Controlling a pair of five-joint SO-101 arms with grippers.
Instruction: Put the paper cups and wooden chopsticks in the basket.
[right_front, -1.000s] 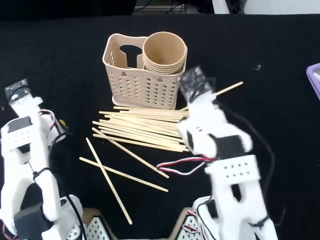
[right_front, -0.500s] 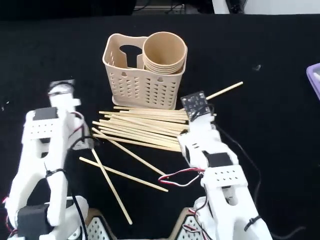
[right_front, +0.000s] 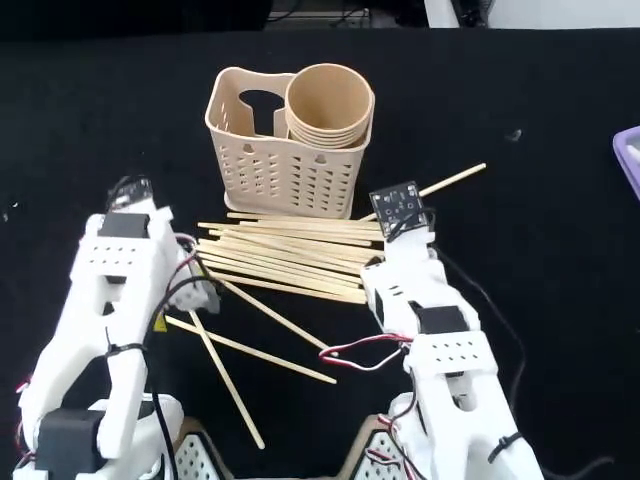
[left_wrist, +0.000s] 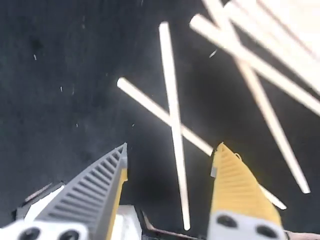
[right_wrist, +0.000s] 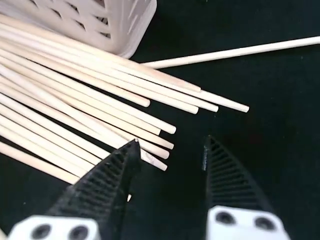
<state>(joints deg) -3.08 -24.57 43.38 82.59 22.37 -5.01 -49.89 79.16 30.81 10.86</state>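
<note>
- Now the left claw (left_wrist: 172, 146) is hanging spread wide and empty over the crossed pair (left_wrist: 172, 100) of chopsticks, with one stick running between its jaws.
- The right claw (right_wrist: 172, 140) is also gaping and holding nothing, hovering just beside the tapered ends of the pile (right_wrist: 85, 100), near a corner of the basket (right_wrist: 120, 25).
- Outward, the pile is lying on the table (right_front: 560, 260) in front of the basket, close against its foot, and a lone stick (right_front: 450, 180) is angling away to one side.
- The cups (right_front: 328, 100) are sitting stacked in one basket compartment, while the other is holding no chopsticks, so by my reading that half of the task is waiting.
- One risk is the left claw closing right on the crossing and catching both sticks at unlike angles, with one pivoting out on the lift.
- Another is the right claw biting only the tips and getting a weak hold, so the round sticks are rolling apart or pushing the basket.
- Both arms working one pile are also risking a knock against each other.
- No brand, label or writing is showing readably on the basket, cups or sticks.
</note>
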